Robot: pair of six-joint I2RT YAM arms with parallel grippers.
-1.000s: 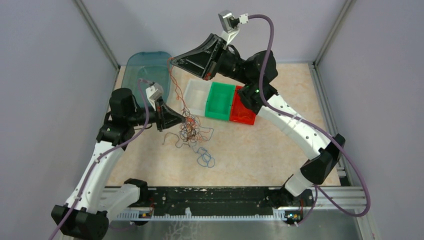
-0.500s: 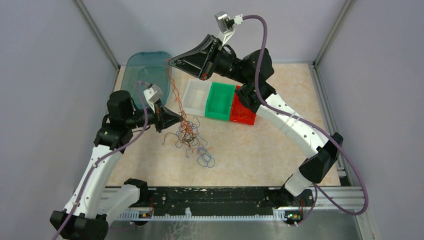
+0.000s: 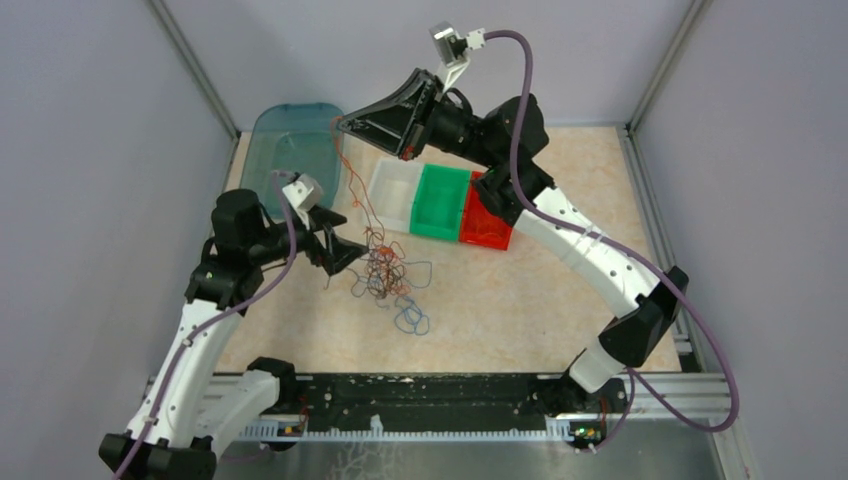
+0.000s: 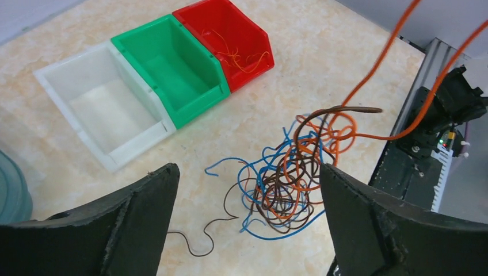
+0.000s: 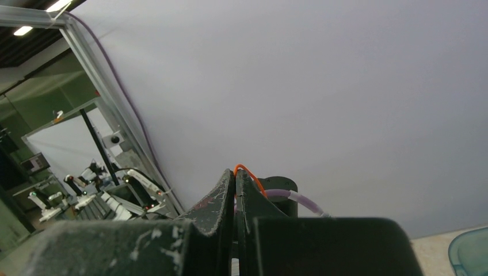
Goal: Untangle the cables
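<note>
The cables [image 3: 385, 268] lay in one tangle of blue, orange and dark brown strands, left of the middle of the table [image 3: 520, 300] and bunched tighter than half a second before. One orange wire [image 3: 352, 180] climbed from it to my right claw [image 3: 340, 122], which stayed high over the far edge, pinched closed on that wire. My left claw [image 3: 345, 250] had drawn back toward the left edge, jaws wide apart and empty. Three bins stood touching toward the far edge: a white bin [image 3: 393, 193], a green bin [image 3: 442, 202] and a red bin [image 3: 487, 222] holding orange strands. A teal plastic tray [image 3: 295, 140] sat in the far left corner.

Left claw [image 3: 351, 252] opened, backed off — cables [image 3: 386, 268] released.
</note>
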